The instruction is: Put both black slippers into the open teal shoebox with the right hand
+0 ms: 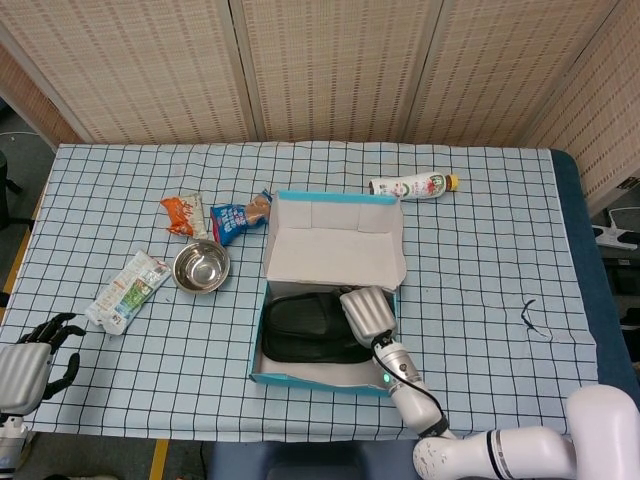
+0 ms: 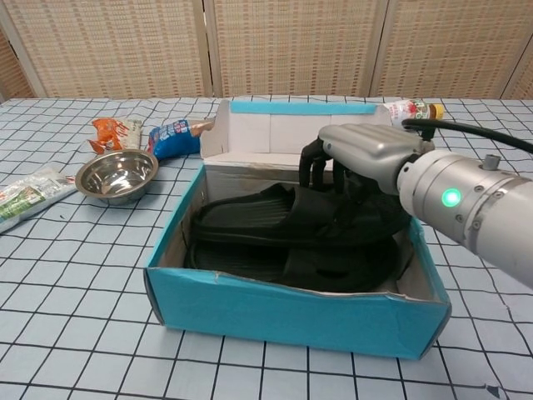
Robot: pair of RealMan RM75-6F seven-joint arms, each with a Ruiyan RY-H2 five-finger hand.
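The open teal shoebox [image 1: 262,374] [image 2: 283,315] sits mid-table with its white lid flap standing at the back. Two black slippers lie stacked inside it: the upper slipper [image 1: 305,318] [image 2: 250,218] on the lower slipper [image 2: 333,268]. My right hand [image 1: 366,313] [image 2: 360,160] reaches into the box from the right, its dark fingers [image 2: 320,173] curled over the upper slipper's strap and gripping it. My left hand [image 1: 40,350] hovers over the table's near left edge, fingers apart, holding nothing.
A steel bowl [image 1: 201,266] [image 2: 117,174], an orange snack bag [image 1: 181,214], a blue snack bag [image 1: 236,217] and a white packet [image 1: 127,289] lie left of the box. A white bottle [image 1: 412,186] lies behind it. The table's right side shows bare checked cloth.
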